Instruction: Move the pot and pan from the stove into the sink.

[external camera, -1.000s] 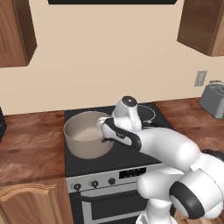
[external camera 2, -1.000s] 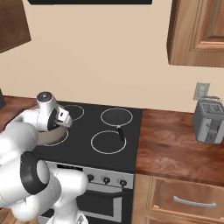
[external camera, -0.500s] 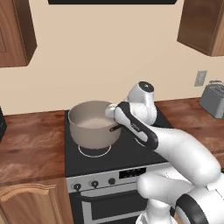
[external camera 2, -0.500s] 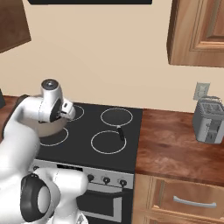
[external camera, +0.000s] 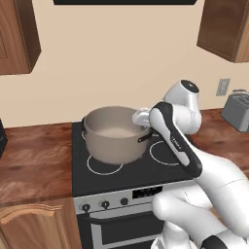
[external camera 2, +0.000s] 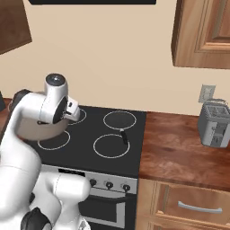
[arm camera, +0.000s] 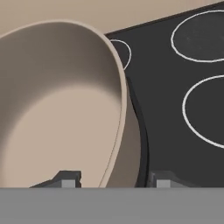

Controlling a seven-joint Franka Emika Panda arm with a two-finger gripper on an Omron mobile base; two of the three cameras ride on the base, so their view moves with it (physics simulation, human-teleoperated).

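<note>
The grey-beige pot (external camera: pixel 115 136) hangs tilted a little above the front left burner of the black stove (external camera: pixel 127 171). My gripper (external camera: pixel 141 118) is shut on the pot's right rim by its black loop handle. In the hand view the pot (arm camera: pixel 57 109) fills the left half, and my gripper (arm camera: pixel 113 180) has one fingertip inside the wall and one outside. From the right base view my arm hides most of the pot (external camera 2: pixel 42 129). The pan (external camera 2: pixel 119 120) lies flat and dark on the back right burner, its short handle pointing forward. The sink is out of view.
Wooden counter (external camera: pixel 34 160) runs on both sides of the stove (external camera 2: pixel 134 150). A grey toaster (external camera 2: pixel 214 123) stands on the right counter below a wall outlet. Wooden wall cabinets (external camera 2: pixel 202 33) hang overhead. The stove's right front burner (external camera 2: pixel 111 145) is bare.
The pot has gone up off the front left burner and a little to the right, held by my gripper. My arm has risen with it. The pan has stayed put.
</note>
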